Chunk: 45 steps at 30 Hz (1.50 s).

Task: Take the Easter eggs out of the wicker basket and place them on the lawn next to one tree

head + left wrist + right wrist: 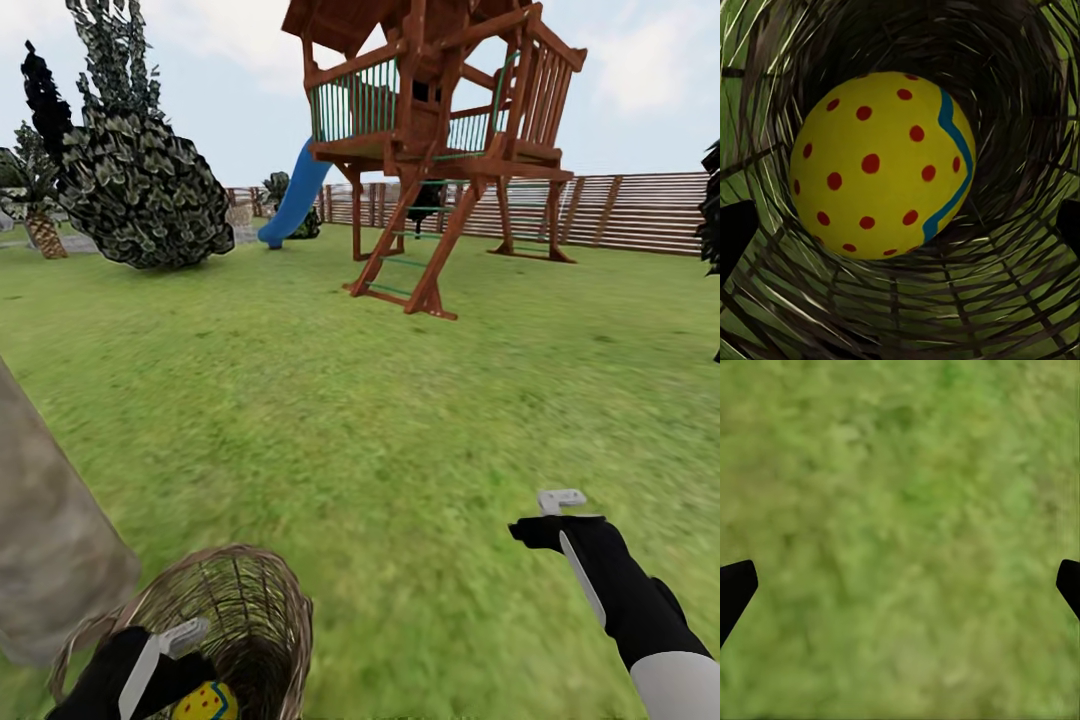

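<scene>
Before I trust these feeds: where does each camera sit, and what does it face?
Head: high, looking over the lawn to the play tower; both arms show.
Left wrist: looks into the wicker basket at a dotted Easter egg; dark fingertips.
Right wrist: looks down at grass; fingertips.
Head and left wrist share basket and egg.

Bright even daylight, no cast shadows; lawn (380, 420) texture blurry, renders soft.

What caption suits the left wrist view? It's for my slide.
Open left claw poised over a red-dotted yellow Easter egg inside the wicker basket.
</scene>
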Available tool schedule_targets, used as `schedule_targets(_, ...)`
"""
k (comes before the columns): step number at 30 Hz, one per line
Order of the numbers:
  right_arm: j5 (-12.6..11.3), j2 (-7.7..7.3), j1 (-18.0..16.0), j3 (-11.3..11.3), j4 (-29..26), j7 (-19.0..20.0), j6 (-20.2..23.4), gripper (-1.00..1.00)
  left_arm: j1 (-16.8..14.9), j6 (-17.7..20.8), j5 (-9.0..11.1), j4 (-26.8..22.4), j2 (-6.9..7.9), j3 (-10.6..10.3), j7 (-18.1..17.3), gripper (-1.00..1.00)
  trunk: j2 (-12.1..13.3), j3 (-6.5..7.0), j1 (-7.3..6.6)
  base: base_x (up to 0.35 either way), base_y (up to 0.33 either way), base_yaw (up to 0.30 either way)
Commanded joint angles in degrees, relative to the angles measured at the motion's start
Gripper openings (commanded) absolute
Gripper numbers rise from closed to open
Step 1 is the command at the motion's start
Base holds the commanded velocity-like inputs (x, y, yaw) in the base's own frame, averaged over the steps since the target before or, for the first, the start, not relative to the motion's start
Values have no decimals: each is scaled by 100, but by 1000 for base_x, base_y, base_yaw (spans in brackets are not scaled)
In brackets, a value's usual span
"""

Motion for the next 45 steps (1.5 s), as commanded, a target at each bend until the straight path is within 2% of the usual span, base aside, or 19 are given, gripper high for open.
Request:
schedule_targets(1,21,0,-3,-8,-7,39,30,100,-2,26,27,-5,-28,14,7,100,-4,-28,1,9,0,0)
schedule_targets(9,25,18,-3,6,-7,33,26,100,-2,26,30,-5,-75,15,7,100,-15,-206,22,1,0,0)
schedule_targets(20,25,50,-3,10,-7,33,22,100,-2,27,44,-55,-66,48,5,100,-29,-449,50,0,0,0)
schedule_targets(28,24,52,-3,9,-7,33,22,100,-2,20,74,-138,-7,77,-51,100,-40,-627,71,0,0,0)
schedule_targets(32,24,60,-3,13,7,33,16,100,-2,25,74,-306,-14,76,-55,100,-46,-715,81,0,0,0)
schedule_targets(45,16,28,-3,1,-7,33,22,100,-2,17,74,-330,-49,59,-55,100,-63,-1003,115,0,0,0)
